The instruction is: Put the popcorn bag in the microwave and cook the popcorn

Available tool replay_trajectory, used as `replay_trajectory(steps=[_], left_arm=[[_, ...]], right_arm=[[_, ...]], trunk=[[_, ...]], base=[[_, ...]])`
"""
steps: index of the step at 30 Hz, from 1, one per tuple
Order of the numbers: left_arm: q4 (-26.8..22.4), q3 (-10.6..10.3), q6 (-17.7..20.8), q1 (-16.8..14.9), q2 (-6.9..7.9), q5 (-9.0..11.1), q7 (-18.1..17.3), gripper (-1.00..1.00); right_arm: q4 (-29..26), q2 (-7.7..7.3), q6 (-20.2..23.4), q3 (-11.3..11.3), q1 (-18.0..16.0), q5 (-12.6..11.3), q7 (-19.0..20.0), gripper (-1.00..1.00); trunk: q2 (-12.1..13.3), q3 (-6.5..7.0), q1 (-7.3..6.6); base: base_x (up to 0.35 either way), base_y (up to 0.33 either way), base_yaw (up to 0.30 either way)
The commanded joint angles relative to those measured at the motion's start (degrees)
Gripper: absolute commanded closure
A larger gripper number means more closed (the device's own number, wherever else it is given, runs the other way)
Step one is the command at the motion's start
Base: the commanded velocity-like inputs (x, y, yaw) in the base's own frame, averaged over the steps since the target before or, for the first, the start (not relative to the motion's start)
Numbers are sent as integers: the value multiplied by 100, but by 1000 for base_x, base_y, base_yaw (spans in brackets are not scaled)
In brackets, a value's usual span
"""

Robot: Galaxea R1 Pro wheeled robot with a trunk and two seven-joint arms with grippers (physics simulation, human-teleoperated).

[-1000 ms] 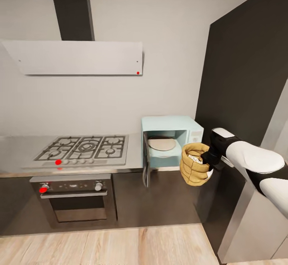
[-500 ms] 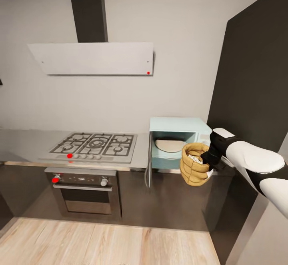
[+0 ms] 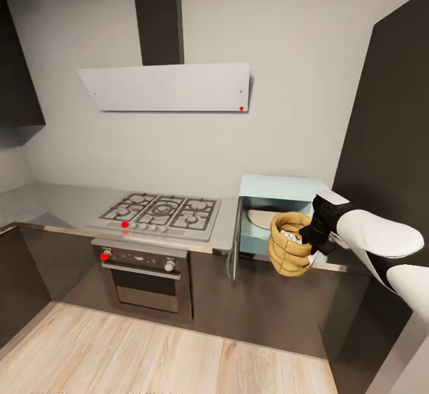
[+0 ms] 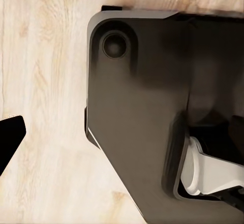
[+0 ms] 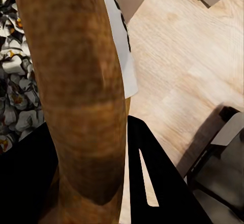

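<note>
Fingers of the right gripper (image 3: 311,236) clamp the popcorn bag's (image 3: 290,252) rolled rim, holding it in the air.

It hangs upright in front of the microwave (image 3: 277,215), whose door (image 3: 236,238) stands open, just past the countertop (image 3: 56,203) edge. Pale popcorn (image 5: 14,87) shows inside the bag. Whether the left gripper (image 4: 9,140) is apart or together cannot be told.
</note>
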Motion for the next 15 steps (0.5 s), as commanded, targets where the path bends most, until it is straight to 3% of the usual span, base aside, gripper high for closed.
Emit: replay_trajectory(steps=[1, 9, 15], left_arm=[[-18, 37, 43, 6, -5, 5, 3, -100], [-20, 38, 43, 6, -2, 5, 3, -100], [-21, 38, 43, 6, -4, 5, 3, -100]], right_arm=[[-6, -1, 48, 46, 0, -58, -22, 100], [-9, -1, 44, 46, 0, -57, -23, 100], [-8, -2, 49, 46, 6, -57, -14, 100]], trunk=[[-3, -1, 2], [-3, -1, 2], [-3, -1, 2]], base=[[0, -1, 252], [0, 0, 239], [24, 0, 33]])
